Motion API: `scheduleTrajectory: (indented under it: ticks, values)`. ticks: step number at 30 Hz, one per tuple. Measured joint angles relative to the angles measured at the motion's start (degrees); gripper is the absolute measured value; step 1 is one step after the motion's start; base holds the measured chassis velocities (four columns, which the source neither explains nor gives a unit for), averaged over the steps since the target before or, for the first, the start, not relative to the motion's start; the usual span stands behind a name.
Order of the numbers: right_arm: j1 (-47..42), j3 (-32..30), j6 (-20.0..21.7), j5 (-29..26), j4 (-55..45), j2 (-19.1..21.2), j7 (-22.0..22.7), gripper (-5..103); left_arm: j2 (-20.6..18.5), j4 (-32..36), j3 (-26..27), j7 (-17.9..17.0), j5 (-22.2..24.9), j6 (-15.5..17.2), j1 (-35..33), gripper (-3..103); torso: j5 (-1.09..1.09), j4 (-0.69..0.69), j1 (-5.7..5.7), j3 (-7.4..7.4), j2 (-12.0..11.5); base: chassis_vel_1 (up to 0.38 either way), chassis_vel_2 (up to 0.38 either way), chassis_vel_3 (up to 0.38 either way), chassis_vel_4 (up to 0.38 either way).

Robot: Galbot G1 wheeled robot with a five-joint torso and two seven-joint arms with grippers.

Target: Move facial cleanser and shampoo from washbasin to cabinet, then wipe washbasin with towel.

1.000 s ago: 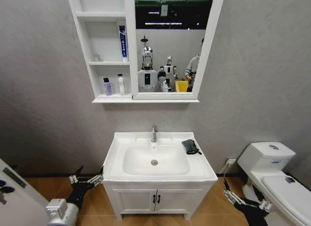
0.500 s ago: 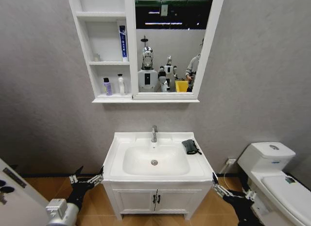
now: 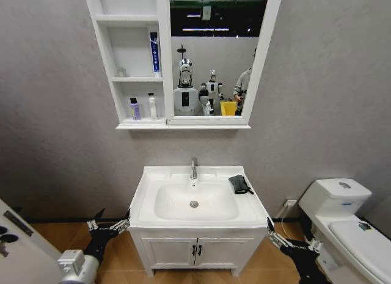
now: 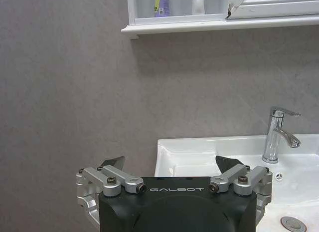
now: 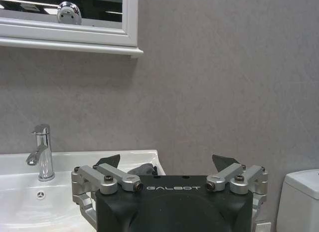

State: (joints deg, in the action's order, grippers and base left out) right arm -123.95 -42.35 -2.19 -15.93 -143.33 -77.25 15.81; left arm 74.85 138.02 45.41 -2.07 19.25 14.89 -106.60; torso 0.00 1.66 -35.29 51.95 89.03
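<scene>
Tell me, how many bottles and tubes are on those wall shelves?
3: a purple bottle and a white bottle on the lowest shelf of the cabinet, and a blue tube on the shelf above. Others may be hidden.

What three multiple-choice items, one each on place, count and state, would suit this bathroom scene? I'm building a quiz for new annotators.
1. Where is the towel?
A. in the bowl
B. on the washbasin rim, right of the tap
C. on the toilet

2. How many bottles stand on the cabinet's lowest shelf?
A. two
B. none
C. five

3. What state is the right gripper in?
A. shut on the towel
B. open
C. shut, empty

Key: 1 B, it lies beside the tap; 2 A, one purple, one white; 3 B, its fingers are spread.
</scene>
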Motion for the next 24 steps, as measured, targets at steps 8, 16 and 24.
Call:
scheduleTrajectory:
  ticks: [8, 16, 24]
  values:
    - [0.0, 0.0, 0.0, 0.0, 0.0, 0.0, 0.0, 100, 0.0, 0.0, 0.0, 0.0, 0.0, 0.0, 0.0, 100, 0.00, 0.00, 0.00, 0.00, 0.0, 0.110, -0.113, -0.105, 0.101]
    - [0.0, 0.0, -0.1, -0.1, 0.1, 0.0, 0.0, 100, 0.0, 0.0, 0.0, 0.0, 0.0, 0.0, 0.0, 100, 0.03, 0.00, 0.02, 0.00, 0.0, 0.225, -0.222, -0.209, 0.209]
    - [0.0, 0.0, -0.1, -0.1, 0.1, 0.0, 0.0, 100, 0.0, 0.0, 0.0, 0.0, 0.0, 0.0, 0.0, 100, -0.01, -0.01, 0.00, 0.00, 0.0, 0.302, -0.306, -0.312, 0.310]
